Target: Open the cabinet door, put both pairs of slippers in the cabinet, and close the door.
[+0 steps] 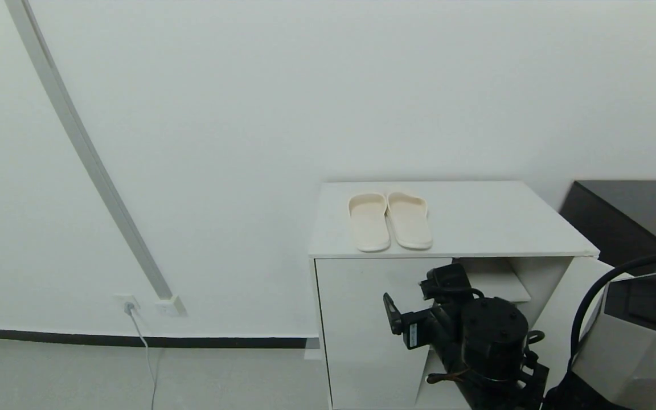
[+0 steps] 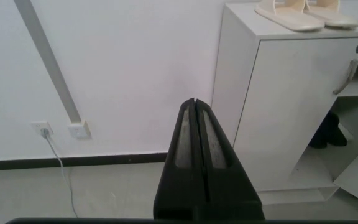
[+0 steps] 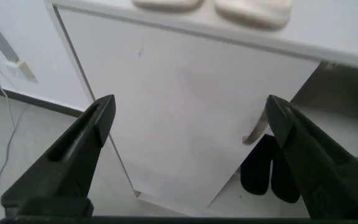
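Observation:
A pair of cream slippers lies side by side on top of the white cabinet; they also appear as cream slippers and cream slippers in the wrist views. A black pair sits on the cabinet floor inside, and the same black pair shows past the door edge. The cabinet's left door is closed, and its right door stands swung open. My right gripper hangs open in front of the closed door; the right gripper holds nothing. My left gripper is shut and empty, well off the cabinet's left side.
A shelf sits inside the open right half. The closed door's handle is at its inner edge. A wall socket with a cable and a slanted conduit are on the wall to the left. A dark piece of furniture stands at the right.

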Robot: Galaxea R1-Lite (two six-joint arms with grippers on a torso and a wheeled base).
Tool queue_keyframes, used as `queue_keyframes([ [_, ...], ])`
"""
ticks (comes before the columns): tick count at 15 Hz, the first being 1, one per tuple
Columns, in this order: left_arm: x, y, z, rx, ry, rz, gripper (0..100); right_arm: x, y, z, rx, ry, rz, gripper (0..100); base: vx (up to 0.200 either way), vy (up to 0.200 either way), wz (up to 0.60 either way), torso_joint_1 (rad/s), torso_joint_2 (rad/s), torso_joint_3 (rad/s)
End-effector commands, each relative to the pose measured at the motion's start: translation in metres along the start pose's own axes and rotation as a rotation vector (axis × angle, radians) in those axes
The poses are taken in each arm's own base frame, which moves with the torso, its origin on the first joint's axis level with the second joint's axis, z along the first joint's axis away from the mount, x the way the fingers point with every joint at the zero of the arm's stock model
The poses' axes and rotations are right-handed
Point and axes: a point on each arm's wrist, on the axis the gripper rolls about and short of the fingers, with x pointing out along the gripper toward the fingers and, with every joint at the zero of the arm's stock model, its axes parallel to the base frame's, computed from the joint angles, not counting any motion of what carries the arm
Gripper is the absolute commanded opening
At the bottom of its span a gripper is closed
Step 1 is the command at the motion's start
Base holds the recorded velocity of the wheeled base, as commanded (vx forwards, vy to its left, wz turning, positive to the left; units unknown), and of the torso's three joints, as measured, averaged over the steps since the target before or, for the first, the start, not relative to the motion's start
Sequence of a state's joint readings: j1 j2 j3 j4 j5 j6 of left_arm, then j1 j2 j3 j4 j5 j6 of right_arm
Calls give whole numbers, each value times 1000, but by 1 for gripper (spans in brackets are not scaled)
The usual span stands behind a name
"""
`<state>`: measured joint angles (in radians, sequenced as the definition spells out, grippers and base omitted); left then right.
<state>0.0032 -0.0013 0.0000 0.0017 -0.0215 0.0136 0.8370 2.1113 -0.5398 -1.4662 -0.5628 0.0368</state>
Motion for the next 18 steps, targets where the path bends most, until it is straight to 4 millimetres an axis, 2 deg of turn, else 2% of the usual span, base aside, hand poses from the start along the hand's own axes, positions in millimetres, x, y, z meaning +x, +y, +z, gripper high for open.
queue_keyframes([
  [1, 0, 0, 0, 0, 1, 0, 0, 0, -1, 0, -6, 0, -3, 100, 0, 0, 0, 222, -486, -266],
  [5, 0, 0, 0, 0, 1, 0, 0, 2, -2, -2, -20, -8, -7, 100, 0, 0, 0, 181, -391, -220],
  [8, 0, 0, 0, 0, 1, 0, 0, 12, -3, -7, -79, -49, -25, 100, 0, 0, 0, 62, -128, -72],
  [10, 0, 0, 0, 0, 1, 0, 0, 39, 2, 17, -57, -75, -53, 100, 0, 0, 0, 0, 0, 0],
  [11, 0, 0, 0, 0, 1, 0, 0, 49, 2, 35, -25, -63, -67, 100, 0, 0, 0, 0, 0, 0],
  [12, 0, 0, 0, 0, 1, 0, 0, 53, 2, 45, -5, -46, -72, 100, 0, 0, 0, 0, 0, 0],
  [13, 0, 0, 0, 0, 1, 0, 0, 60, 0, 67, 38, -12, -89, 100, 0, 0, 0, 0, 0, 0],
  [15, 0, 0, 0, 0, 1, 0, 0, 70, -5, 91, 77, 24, -113, 100, 0, 0, 0, 0, 0, 0],
  [18, 0, 0, 0, -3, 1, 0, 0, 71, 0, 99, 152, 125, -127, 100, 0, 0, 0, 0, 0, 0],
])
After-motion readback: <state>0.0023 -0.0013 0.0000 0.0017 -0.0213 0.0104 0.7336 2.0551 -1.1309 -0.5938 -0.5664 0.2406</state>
